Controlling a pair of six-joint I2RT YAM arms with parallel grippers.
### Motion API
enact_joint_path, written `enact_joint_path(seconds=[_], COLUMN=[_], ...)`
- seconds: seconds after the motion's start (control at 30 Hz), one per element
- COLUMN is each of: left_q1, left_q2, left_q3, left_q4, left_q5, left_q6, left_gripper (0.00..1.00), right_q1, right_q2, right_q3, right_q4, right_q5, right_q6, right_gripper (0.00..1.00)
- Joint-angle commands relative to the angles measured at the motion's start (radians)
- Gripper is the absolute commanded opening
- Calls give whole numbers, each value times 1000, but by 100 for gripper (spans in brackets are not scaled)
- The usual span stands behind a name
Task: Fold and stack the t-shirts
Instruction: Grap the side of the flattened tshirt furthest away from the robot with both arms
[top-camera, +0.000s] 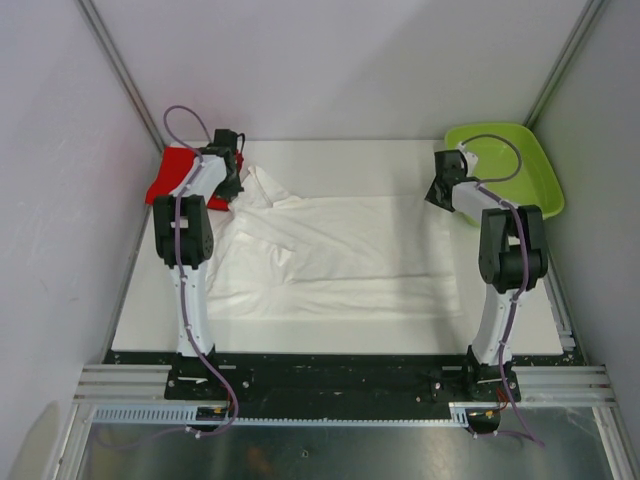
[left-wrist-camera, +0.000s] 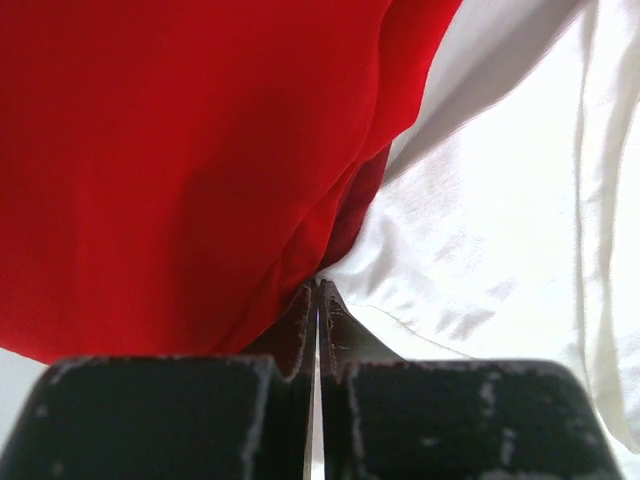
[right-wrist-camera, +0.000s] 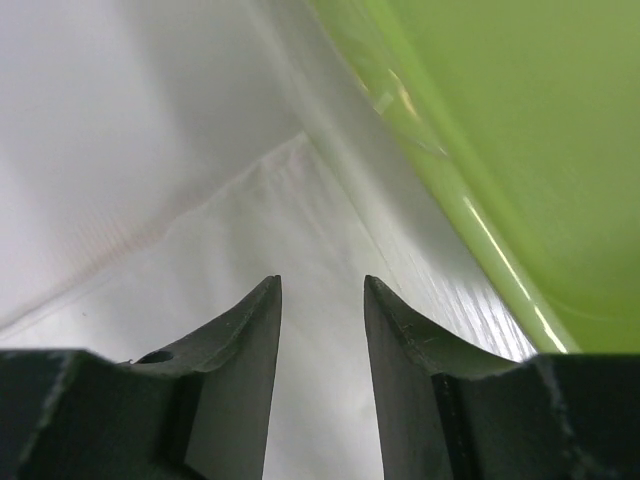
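Fingers (left-wrist-camera: 300, 325) of the left gripper (left-wrist-camera: 317, 285) are pressed together, their tips right where the 2 shirts meet. Whether any cloth is pinched between them cannot be told. Left of the tips and beyond them bulges the red t-shirt (left-wrist-camera: 180, 170). To their right lies the white t-shirt (left-wrist-camera: 480, 230), spread over the table (top-camera: 520, 300). The right gripper (right-wrist-camera: 322, 285) has its 2 fingers parted, with the white t-shirt showing between them and the green tray (right-wrist-camera: 520, 120) just to their right.
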Motion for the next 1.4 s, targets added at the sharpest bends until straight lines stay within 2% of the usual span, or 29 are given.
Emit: enact_joint_path(seconds=[0.0,0.3,0.6,0.97,1.37], left_q1=[-4,-2,-3,-3,-3], left_q2=[-67,-67,-67,-65,-57], left_q3=[-6,-20,-18,-11,-4], left_q4=[11,11,13,14,17], left_q5=[21,19,23,27,32], left_q6=[-16,-16,-21,-19,-22], left_gripper=[0,0,0,0,0], right_q1=[11,16,18,19,29], right_q2=[65,194,255,390,376], right_q3=[124,309,370,586,556], right_q4=[38,-34,-72,-280,-310], right_q5=[76,110,108,78,103], right_q6=[-43,-84,-86,-64,-51], right_gripper=[44,43,42,40,39])
